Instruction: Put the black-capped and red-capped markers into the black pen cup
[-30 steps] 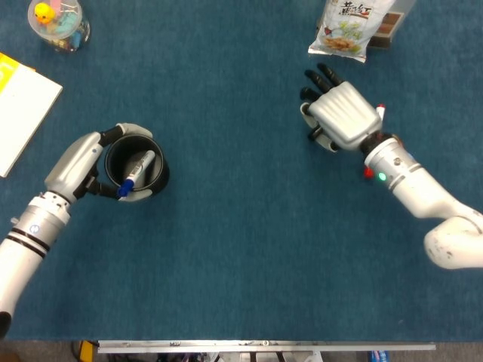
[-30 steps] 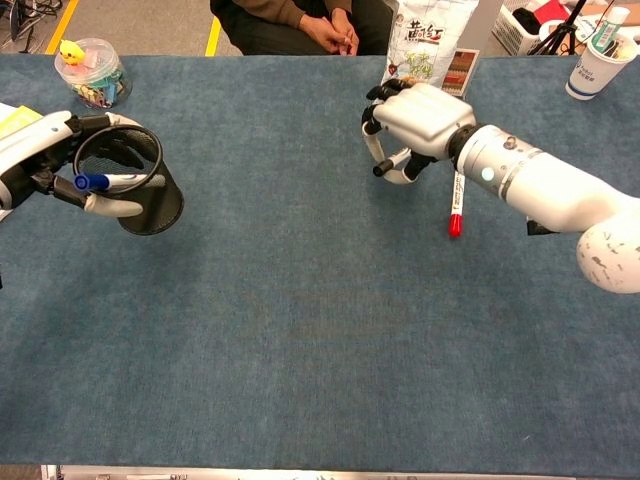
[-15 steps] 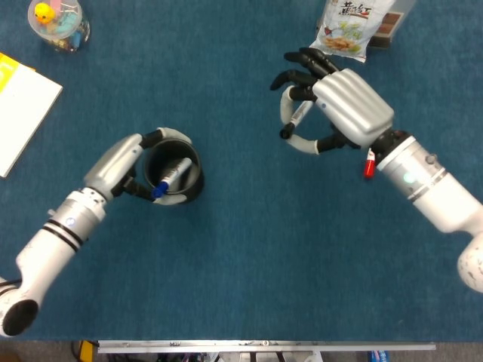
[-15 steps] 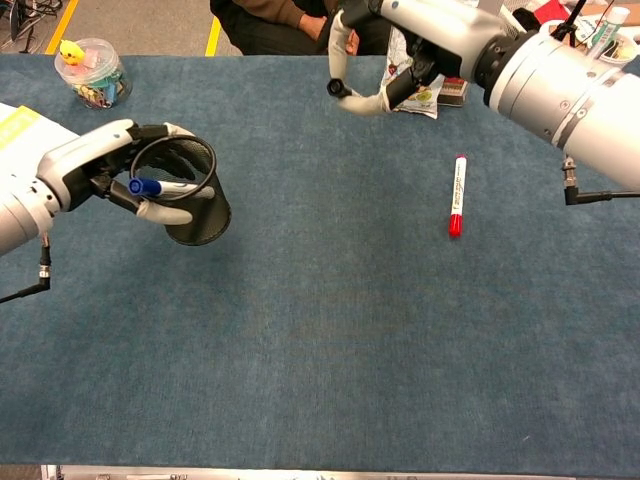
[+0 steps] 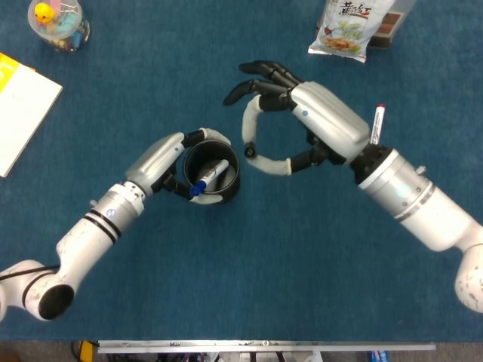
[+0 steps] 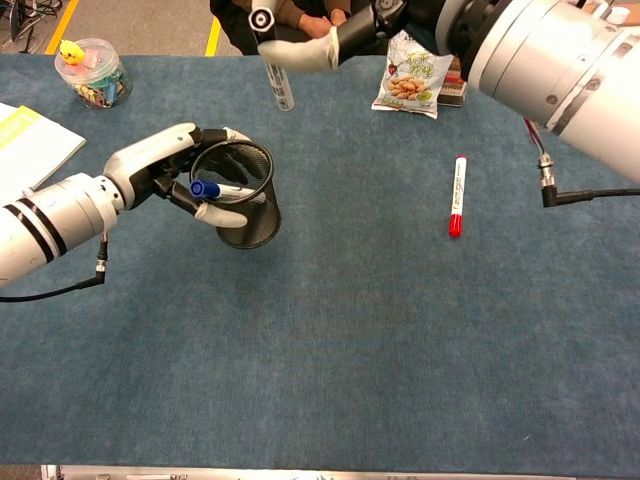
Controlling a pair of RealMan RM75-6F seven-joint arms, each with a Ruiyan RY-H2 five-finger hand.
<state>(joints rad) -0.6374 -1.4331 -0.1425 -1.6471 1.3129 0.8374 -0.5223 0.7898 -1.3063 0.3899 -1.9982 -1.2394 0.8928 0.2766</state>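
The head view looks straight down on the blue tabletop [image 5: 249, 286] from high above; the chest view looks forward and down from the near edge, lower and closer. Both share the black pen cup [image 5: 213, 175] and red-capped marker [image 6: 456, 194]

Black mesh pen cup [image 6: 248, 212], red-capped marker [image 6: 457, 196]

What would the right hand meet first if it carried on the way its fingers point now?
Probably nothing soon: the right hand, holding the black-capped marker, points past the black pen cup over bare table. Depth is unclear.
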